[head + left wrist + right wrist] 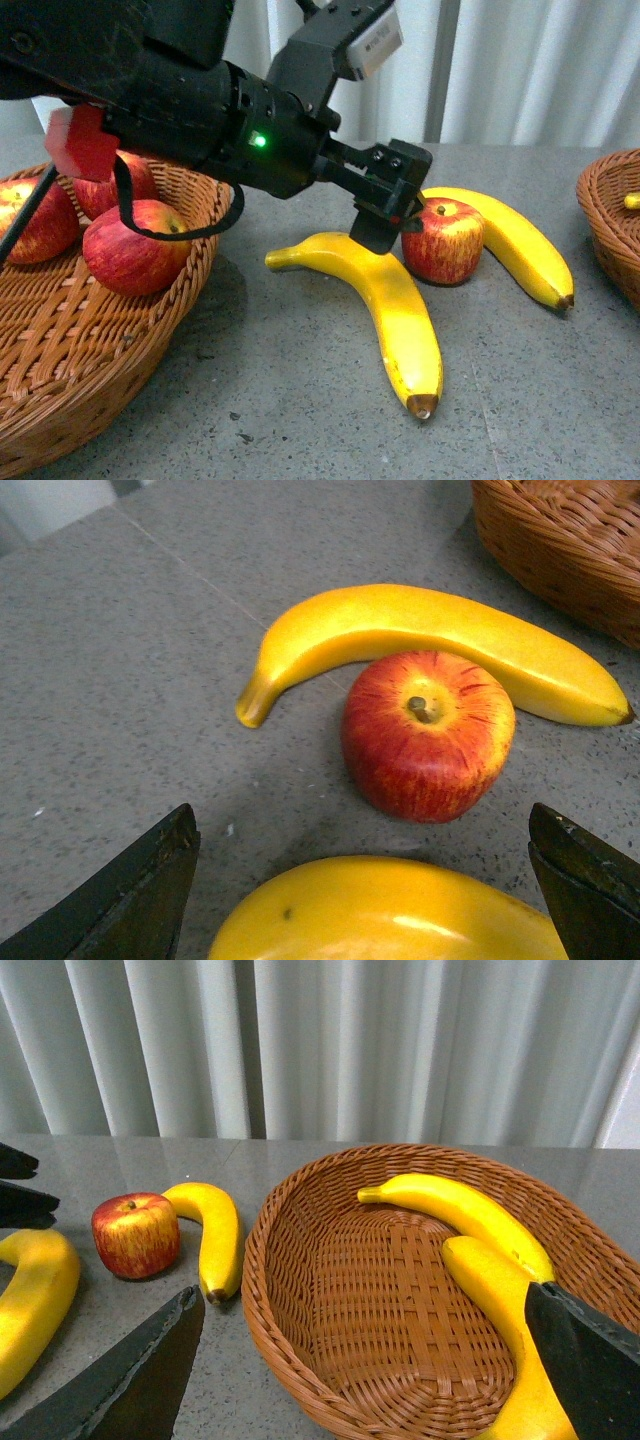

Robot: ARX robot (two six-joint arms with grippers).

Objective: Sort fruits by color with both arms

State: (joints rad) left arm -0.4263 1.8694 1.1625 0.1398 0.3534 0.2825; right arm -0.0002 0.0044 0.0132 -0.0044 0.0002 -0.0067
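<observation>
- The left arm (200, 100) reaches in from the upper left and stretches low across the table (300, 420) toward the middle. It's nearly horizontal, with a little green light (259, 140) glowing on it.
- The left gripper (392, 210) hangs just above the middle bend of the near banana (385, 300), tipped down a bit, with the loose apple (443, 240) just beyond it.
- From the left wrist view, its fingers (130, 900) are spread wide with nothing pinched. The near banana sits under the gap and the apple is a bit further out.
- That apple stands upright on the table, stem up, snug against the inner curve of the far banana (520, 245). Can't tell if they actually touch.
- The left basket (60, 340) has a few red apples (135, 245) in it.
- The right arm doesn't show in the front view. Its wrist camera shows the right gripper (362, 1300) hovering over the right basket (300, 1360), jaws wide apart and gripping nothing.
- Two bananas (460, 1210) lie in that basket, and one of them runs right under the gripper's finger.
</observation>
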